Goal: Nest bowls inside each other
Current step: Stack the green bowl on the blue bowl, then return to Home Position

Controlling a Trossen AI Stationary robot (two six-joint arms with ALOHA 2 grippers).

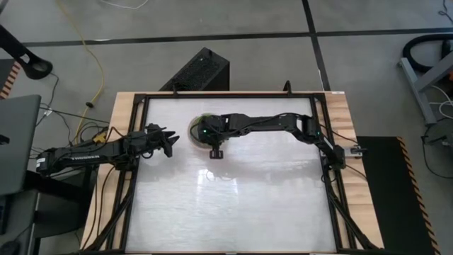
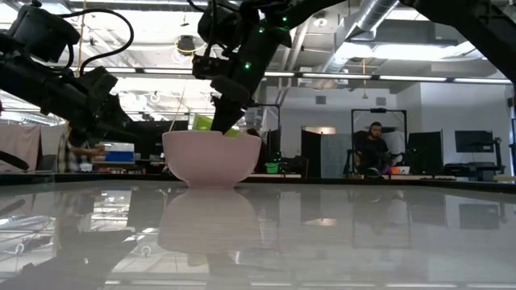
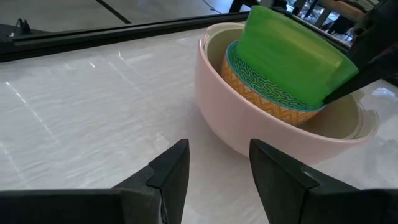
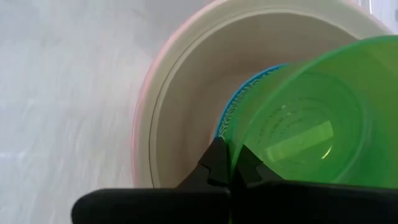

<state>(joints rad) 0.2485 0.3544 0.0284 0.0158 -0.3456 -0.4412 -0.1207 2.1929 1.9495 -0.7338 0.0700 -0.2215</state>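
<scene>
A pale pink bowl (image 1: 195,129) stands on its base at the far middle of the table. A beige-grey bowl (image 4: 186,93) sits inside it. In that one sits a smaller bowl with a blue patterned rim band (image 3: 273,93). A bright green bowl (image 3: 289,53) leans tilted over the stack, its lower part down inside the blue bowl. My right gripper (image 4: 230,163) is shut on the green bowl. My left gripper (image 3: 217,162) waits open near the table's left edge, short of the pink bowl (image 3: 249,118). My right gripper pinches the green bowl's rim (image 4: 231,146), with one finger outside the wall and one inside. The fingers slant down from the table's right side. The bowl is tilted, its opening turned toward my right wrist. Whether its lower edge rests on the blue bowl, I cannot tell.
A black frame (image 1: 226,95) runs around the white table top. Open table surface lies in front of the bowls and to their right. A dark box (image 1: 198,71) stands on the floor beyond the far edge. A person (image 2: 372,149) sits in the room behind.
</scene>
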